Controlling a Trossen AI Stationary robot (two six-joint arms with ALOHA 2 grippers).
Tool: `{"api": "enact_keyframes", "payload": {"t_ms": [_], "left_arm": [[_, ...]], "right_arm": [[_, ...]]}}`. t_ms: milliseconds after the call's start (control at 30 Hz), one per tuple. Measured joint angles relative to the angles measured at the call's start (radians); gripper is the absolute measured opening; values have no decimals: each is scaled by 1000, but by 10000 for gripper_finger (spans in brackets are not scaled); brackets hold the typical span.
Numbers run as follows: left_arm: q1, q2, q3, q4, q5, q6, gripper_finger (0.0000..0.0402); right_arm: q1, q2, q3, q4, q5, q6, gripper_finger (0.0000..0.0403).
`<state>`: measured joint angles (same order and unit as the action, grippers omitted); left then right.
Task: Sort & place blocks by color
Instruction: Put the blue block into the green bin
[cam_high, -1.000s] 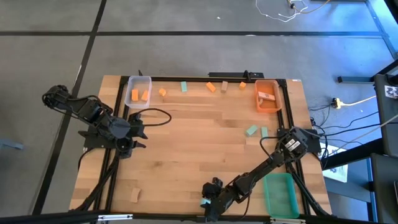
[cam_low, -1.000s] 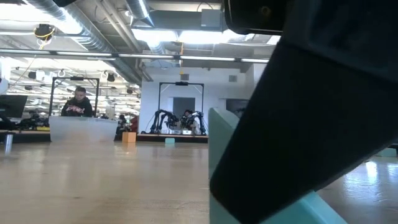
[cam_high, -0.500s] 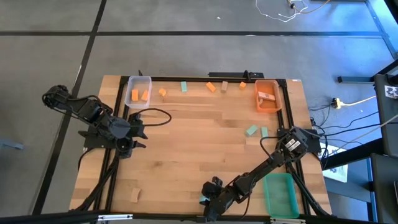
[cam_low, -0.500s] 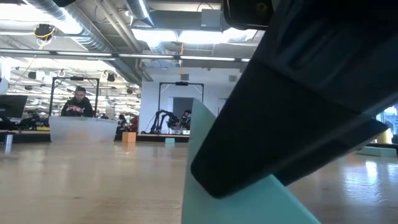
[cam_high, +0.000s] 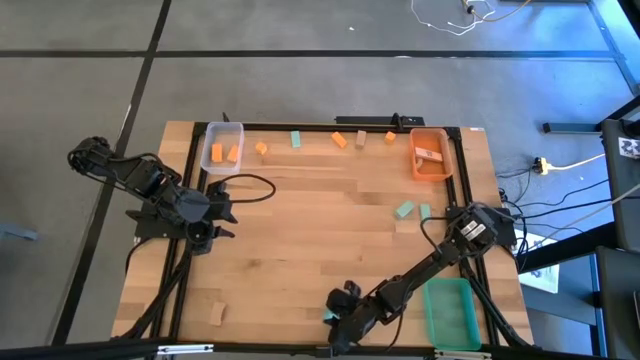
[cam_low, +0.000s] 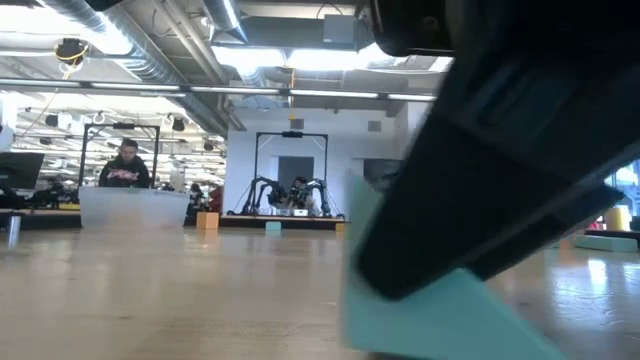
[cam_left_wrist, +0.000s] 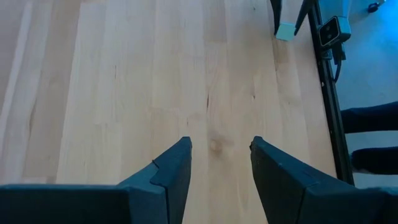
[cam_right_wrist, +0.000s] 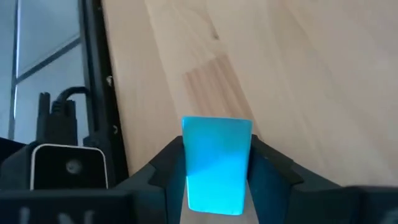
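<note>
High view: orange wooden blocks (cam_high: 218, 153) lie in the clear plastic bin (cam_high: 237, 129); teal wooden blocks (cam_high: 413, 210) wait on the tabletop (cam_high: 300, 240), so sorting looks early. Left gripper (cam_high: 222, 219) idles, jaws apart and empty. Right wrist view: right gripper (cam_right_wrist: 216, 163) clamps a teal wooden block (cam_right_wrist: 216, 163) at the tabletop's near edge

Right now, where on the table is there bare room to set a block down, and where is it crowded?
The broad middle of the table is bare, between the left gripper and the two teal blocks. The far edge is crowded: clear bin, scattered blocks, orange bin. The right gripper, shut on a teal block, fills the near edge beside the green bin.
</note>
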<state>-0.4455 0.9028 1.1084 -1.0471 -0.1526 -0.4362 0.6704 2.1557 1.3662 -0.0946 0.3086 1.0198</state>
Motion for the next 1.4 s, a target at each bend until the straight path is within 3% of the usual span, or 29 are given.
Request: {"api": "enact_keyframes", "payload": {"t_ms": [200, 467, 767, 1000, 1167, 1400], "left_arm": [[0, 0, 0, 0, -3, 0, 153], [0, 0, 0, 0, -4, 0, 153], [0, 0, 0, 1, -63, 0, 153], [0, 0, 0, 16, -99, 0, 153], [0, 0, 0, 44, -144, 0, 153], [0, 0, 0, 112, -154, 50, 153]], "right_arm": [[0, -90, -2, -203, -78, 58, 134], [-2, -247, 1, -476, -260, 52, 134], [-2, -417, 4, -854, -536, 37, 134], [12, -466, 4, -1146, -629, -8, 134], [52, -466, -7, -1239, -651, -39, 134], [131, -466, -83, -1217, -698, -35, 134]]}}
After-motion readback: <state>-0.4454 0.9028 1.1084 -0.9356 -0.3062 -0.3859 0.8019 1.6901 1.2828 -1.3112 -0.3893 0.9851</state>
